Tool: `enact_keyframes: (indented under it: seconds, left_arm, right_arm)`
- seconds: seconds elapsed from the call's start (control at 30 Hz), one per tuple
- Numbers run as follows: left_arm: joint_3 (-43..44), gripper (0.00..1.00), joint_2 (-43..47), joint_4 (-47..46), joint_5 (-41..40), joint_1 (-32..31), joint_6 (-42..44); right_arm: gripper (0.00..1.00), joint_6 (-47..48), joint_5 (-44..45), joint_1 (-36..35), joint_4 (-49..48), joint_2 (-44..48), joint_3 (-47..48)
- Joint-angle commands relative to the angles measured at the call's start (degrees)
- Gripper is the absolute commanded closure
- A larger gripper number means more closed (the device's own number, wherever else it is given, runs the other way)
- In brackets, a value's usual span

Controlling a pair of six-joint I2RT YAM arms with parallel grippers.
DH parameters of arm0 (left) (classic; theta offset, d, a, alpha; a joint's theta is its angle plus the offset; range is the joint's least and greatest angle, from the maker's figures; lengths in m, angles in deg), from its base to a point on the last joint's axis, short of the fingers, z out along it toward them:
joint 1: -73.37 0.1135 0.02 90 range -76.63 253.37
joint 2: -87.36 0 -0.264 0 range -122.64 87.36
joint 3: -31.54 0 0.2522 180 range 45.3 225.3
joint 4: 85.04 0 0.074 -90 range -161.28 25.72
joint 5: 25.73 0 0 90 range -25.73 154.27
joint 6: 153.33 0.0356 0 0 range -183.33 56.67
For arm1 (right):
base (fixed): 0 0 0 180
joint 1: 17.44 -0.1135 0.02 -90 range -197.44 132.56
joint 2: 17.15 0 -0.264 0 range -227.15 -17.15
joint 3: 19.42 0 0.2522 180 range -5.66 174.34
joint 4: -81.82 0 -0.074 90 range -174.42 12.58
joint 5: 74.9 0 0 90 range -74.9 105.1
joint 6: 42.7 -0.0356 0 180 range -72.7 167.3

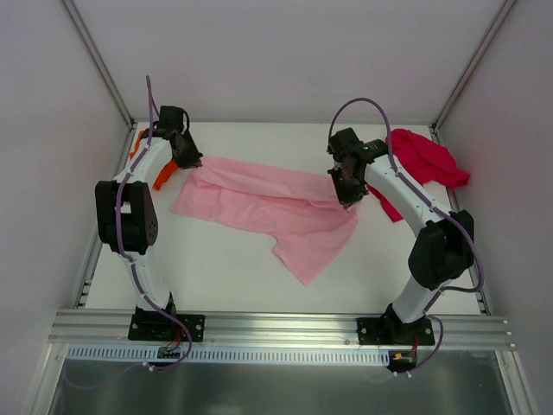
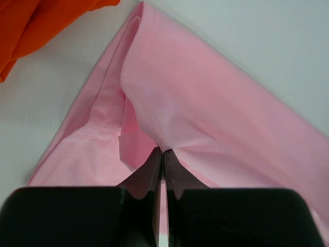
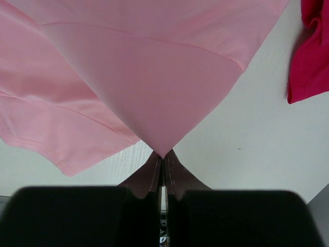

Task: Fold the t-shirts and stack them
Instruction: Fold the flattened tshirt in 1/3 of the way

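The light pink t-shirt [image 1: 268, 207] lies stretched across the middle of the table. My left gripper [image 1: 192, 164] is shut on its left corner; the left wrist view shows the pink cloth [image 2: 205, 103] pinched at my fingertips [image 2: 163, 152]. My right gripper [image 1: 347, 201] is shut on its right corner, and the right wrist view shows that corner [image 3: 154, 92] lifted into a point at my fingertips [image 3: 162, 154]. The orange t-shirt [image 1: 162, 177] lies mostly hidden under my left arm and shows in the left wrist view [image 2: 36, 25]. The crimson t-shirt [image 1: 425, 158] is bunched at the back right.
White walls and metal frame rails [image 1: 104, 78] enclose the table on three sides. The crimson t-shirt also shows at the right edge of the right wrist view [image 3: 308, 56]. An aluminium rail [image 1: 276, 327] runs along the near edge by the arm bases.
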Motion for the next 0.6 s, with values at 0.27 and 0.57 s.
enact_keyframes:
  seconds: [0.27, 0.57]
  left_arm:
    - [4.01, 0.48, -2.84, 3.22, -0.69, 0.11, 1.91]
    - [0.85, 0.38, 4.18, 9.44, -5.77, -0.06, -0.37]
  right_arm:
    - [0.18, 2.05, -6.47, -0.28, 1.72, 2.52, 0.52]
    - [0.22, -2.86, -10.77, -3.87, 3.84, 8.94, -6.15]
